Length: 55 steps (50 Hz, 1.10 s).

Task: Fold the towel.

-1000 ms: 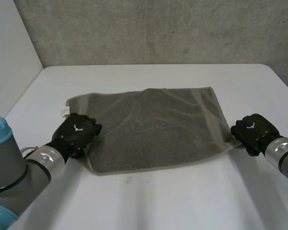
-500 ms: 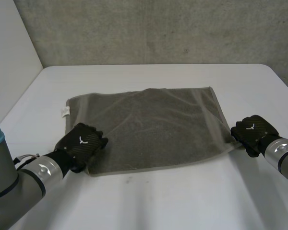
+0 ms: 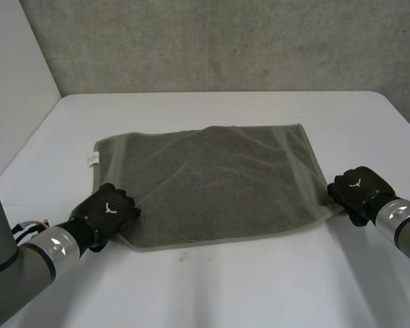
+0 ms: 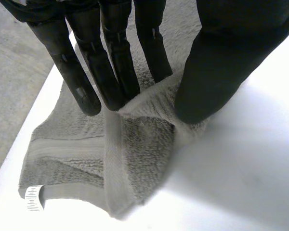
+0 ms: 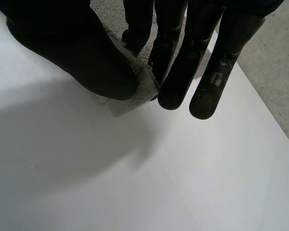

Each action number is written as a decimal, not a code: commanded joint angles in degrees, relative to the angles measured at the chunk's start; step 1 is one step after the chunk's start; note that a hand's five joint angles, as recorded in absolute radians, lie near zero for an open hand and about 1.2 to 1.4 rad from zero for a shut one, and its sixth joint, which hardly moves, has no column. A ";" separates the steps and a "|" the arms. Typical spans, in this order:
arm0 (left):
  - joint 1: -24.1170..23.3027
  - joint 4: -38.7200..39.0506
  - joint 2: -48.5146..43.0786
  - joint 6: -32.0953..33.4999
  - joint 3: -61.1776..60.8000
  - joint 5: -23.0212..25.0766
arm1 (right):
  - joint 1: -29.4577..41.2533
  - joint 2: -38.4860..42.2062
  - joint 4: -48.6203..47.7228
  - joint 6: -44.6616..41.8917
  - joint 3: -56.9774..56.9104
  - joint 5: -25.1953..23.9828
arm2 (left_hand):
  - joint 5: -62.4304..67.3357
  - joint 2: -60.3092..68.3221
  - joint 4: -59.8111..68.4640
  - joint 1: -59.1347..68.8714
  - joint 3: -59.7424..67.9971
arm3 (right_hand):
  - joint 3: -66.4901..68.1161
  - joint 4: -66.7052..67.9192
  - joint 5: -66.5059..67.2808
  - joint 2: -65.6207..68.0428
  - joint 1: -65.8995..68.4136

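Note:
A grey towel (image 3: 205,181) lies spread flat on the white table (image 3: 225,287), with a small white tag (image 3: 93,159) at its far left corner. My left hand (image 3: 108,212) sits on the near left corner. In the left wrist view its fingers (image 4: 111,72) and thumb (image 4: 221,62) pinch a raised ridge of towel (image 4: 135,144), and the tag (image 4: 34,198) lies beyond the fingertips. My right hand (image 3: 355,188) is at the near right corner. In the right wrist view its thumb (image 5: 77,48) and fingers (image 5: 183,72) pinch the towel's corner (image 5: 139,82).
A concrete wall (image 3: 225,41) rises behind the table's far edge, and a white wall (image 3: 14,82) stands at the left. Bare table surface runs along the front, between my two arms.
My left hand has slid back along the towel's left edge to the near left corner, and its fingers have closed on the cloth. The right hand has not moved.

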 commanded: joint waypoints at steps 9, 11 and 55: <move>-0.56 6.91 0.76 -1.10 2.32 -0.87 | 0.52 -0.69 1.49 0.18 -3.21 0.93 | 27.85 26.97 27.44 27.30 27.04 | 10.39 10.29 10.65 10.43 0.28; -0.92 6.73 3.59 -1.36 3.29 -0.87 | 0.61 -1.40 2.90 0.44 -5.16 1.20 | 27.85 26.97 27.44 27.30 27.04 | 10.39 10.29 10.65 10.43 0.28; -2.85 -27.83 -17.31 -38.19 61.87 -8.43 | 4.73 10.10 29.85 2.63 -53.40 5.94 | 27.85 26.97 27.44 27.30 27.04 | 10.39 10.29 10.65 10.43 0.28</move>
